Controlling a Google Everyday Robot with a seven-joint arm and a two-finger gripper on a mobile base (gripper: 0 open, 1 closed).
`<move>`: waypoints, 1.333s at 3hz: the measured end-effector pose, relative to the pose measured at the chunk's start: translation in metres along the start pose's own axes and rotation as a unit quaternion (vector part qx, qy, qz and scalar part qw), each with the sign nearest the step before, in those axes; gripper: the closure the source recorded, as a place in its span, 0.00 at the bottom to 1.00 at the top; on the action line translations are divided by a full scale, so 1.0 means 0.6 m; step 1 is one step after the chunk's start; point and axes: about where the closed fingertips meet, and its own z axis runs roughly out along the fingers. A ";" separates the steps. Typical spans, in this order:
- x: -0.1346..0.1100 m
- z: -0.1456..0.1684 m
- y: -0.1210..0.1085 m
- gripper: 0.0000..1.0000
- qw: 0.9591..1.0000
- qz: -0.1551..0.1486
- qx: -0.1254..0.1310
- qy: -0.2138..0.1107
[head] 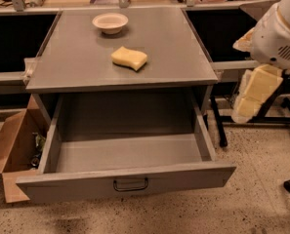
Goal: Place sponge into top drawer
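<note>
Sponge (129, 58) on cabinet (76, 57) (gripper (251, 97) seemingly right)

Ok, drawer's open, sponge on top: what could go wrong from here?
The gripper hangs right of the grey cabinet; reaching in may clip its top edge. The round cream-white bowl behind the pale yellow foam sponge could get knocked. Released early, the sponge may miss the wide grey top drawer.

The sponge (129, 58) lies mid-top on the grey cabinet (76, 67), with a cream bowl (110, 22) behind it. The top drawer (130, 179) is open below. The gripper (249, 99) hangs off the cabinet's right side.
</note>
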 end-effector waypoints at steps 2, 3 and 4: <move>-0.025 0.153 -0.102 0.00 0.992 0.051 -0.025 -0.116; -0.027 0.154 -0.102 0.00 0.992 0.051 -0.025 -0.117; -0.090 0.175 -0.149 0.00 0.986 0.042 -0.018 -0.157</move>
